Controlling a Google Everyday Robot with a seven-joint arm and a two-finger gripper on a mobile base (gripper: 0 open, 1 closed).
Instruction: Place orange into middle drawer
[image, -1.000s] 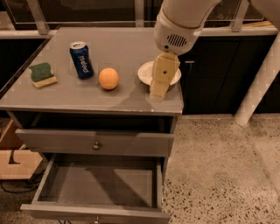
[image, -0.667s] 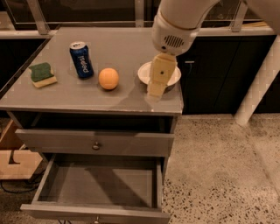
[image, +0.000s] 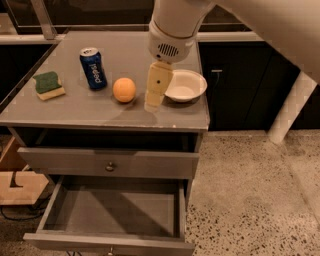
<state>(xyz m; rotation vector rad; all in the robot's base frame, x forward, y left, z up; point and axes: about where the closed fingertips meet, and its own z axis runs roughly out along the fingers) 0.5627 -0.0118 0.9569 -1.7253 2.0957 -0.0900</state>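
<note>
white arm (image: 176, 26) reaches in from upper right; end effector (image: 154, 101) points downward.

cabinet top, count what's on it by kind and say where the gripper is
orange: 1
blue soda can: 1
sponge: 1
white bowl: 1
total: 4
gripper: high over the cabinet top, between orange and white bowl
</note>
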